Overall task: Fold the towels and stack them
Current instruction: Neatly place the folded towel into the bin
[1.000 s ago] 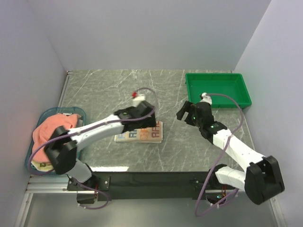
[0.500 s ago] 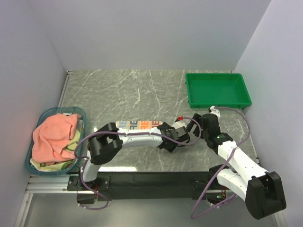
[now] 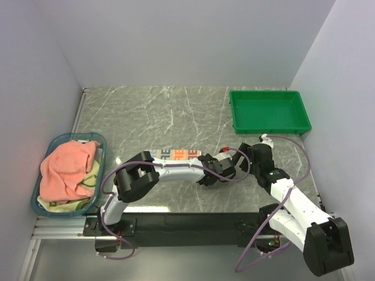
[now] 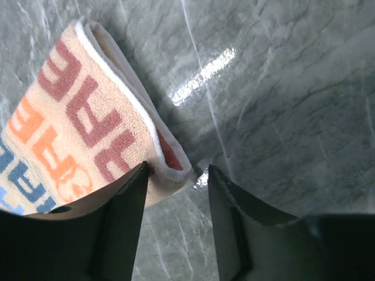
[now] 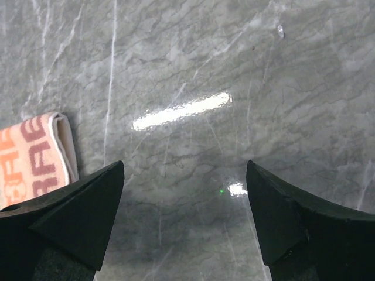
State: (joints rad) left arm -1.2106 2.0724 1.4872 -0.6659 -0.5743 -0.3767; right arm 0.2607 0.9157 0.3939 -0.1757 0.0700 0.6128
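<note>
Cream towel (image 3: 174, 154), folded to a strip, lies on the table seen from above — its end right at the left arm's tip, the tray (image 3: 269, 129) well beyond. At the left wrist, the left gripper (image 4: 176, 172) stands spread astride the towel's folded corner, not yet pinching; every layer should sit deep between the fingers before squeezing. At the right wrist, the right gripper (image 5: 184, 167) gapes wide over the table — nothing between, towel end beside its left finger.
</note>
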